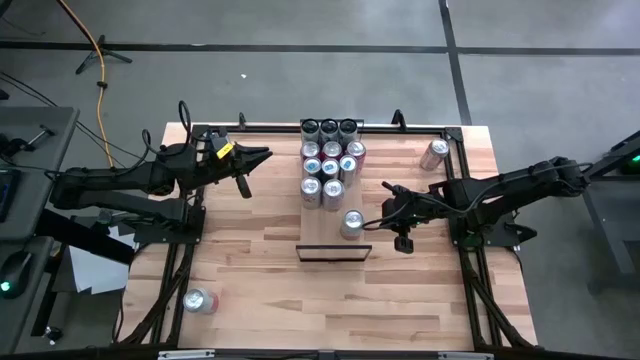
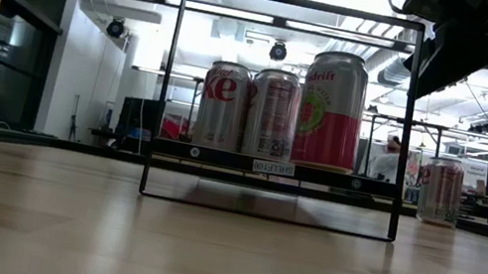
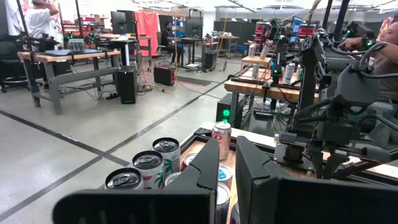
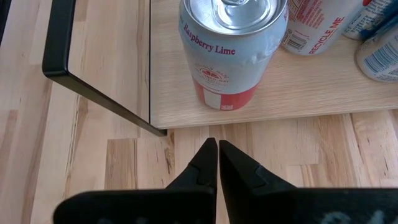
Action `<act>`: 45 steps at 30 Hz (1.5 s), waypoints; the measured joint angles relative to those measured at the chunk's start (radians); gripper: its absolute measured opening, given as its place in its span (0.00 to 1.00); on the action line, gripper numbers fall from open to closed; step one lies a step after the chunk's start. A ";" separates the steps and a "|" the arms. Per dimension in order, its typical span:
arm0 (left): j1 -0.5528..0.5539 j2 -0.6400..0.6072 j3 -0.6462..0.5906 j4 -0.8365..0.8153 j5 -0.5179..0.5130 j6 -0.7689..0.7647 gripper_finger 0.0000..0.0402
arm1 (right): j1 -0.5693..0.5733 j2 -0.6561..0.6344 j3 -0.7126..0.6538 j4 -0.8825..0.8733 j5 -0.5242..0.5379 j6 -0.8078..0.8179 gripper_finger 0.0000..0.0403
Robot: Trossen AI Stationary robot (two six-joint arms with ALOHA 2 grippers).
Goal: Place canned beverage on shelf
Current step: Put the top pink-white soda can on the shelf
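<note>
Butcher-block table [image 1: 260,250]: your shelf [image 1: 322,228] holds many cans.
Raspberry-lime can [image 4: 231,46] is placed; right gripper [image 4: 217,149] closed, empty; two cans remain off-shelf.

Cans crowd the shelf [image 1: 322,232] on the table [image 1: 260,260], where two cans [image 1: 200,300] stand loose.

We read "Raspberry Lime" on the silver-and-red can [image 4: 229,53] standing at the shelf [image 4: 298,93] edge, and "RECYCLE ME" on the can beside it [image 4: 317,25]. From desk height, one can [image 2: 331,110] shows "drift" and another [image 2: 222,104] the letters "ke"
</note>
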 joint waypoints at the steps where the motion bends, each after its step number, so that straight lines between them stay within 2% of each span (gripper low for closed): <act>1: 0.000 0.000 0.000 0.000 0.000 0.000 0.00 | 0.000 0.000 0.000 0.000 0.000 0.000 0.00; 21: 0.000 0.000 0.000 0.000 0.000 0.000 0.00 | 0.000 0.000 0.000 0.000 0.000 0.027 0.00; 29: 0.000 0.000 0.000 0.000 0.000 0.000 0.00 | 0.000 0.000 0.000 0.001 0.054 0.044 0.00; 45: 0.000 0.000 0.000 0.000 0.000 0.000 0.00 | 0.000 0.000 0.000 0.001 0.055 0.045 0.00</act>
